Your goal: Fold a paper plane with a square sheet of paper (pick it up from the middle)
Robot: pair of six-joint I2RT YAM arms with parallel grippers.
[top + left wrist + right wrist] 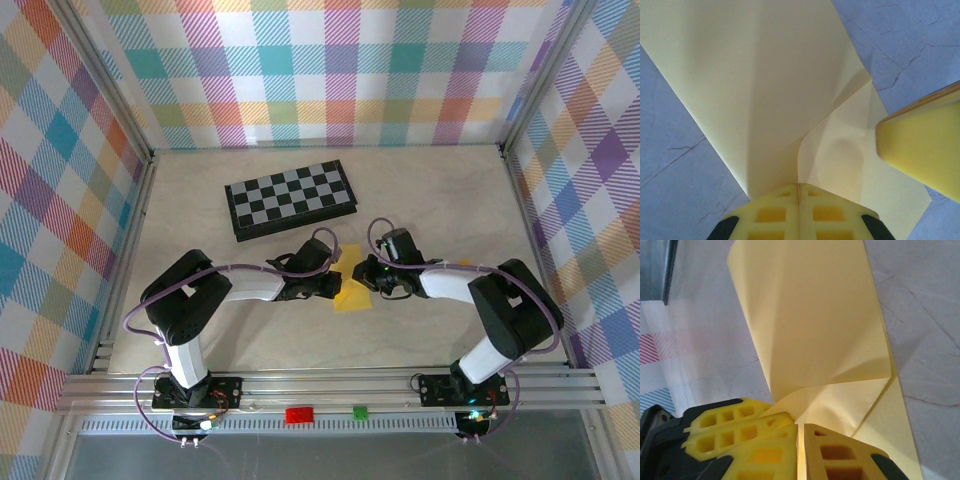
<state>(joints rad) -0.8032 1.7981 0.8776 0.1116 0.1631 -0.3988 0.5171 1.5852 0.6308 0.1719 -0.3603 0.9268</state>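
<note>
The yellow square sheet of paper (352, 290) lies folded and creased on the table between my two grippers, in front of the chessboard. A flap of the sheet of paper (765, 90) rises from the table, and my left gripper (799, 192) is shut on its edge. In the right wrist view my right gripper (801, 440) is slightly open at the near edge of the sheet of paper (815, 330), a thin strip showing between its pads. The left gripper's fingers (735, 432) come close to the right gripper from the left. From above, the left gripper (325, 287) and right gripper (372, 277) are close together over the paper.
A black-and-grey chessboard (290, 198) lies behind the grippers, towards the back of the table. Checked cloth walls (60, 200) close in the left, back and right sides. The right gripper's finger (925, 150) stands close on the right in the left wrist view.
</note>
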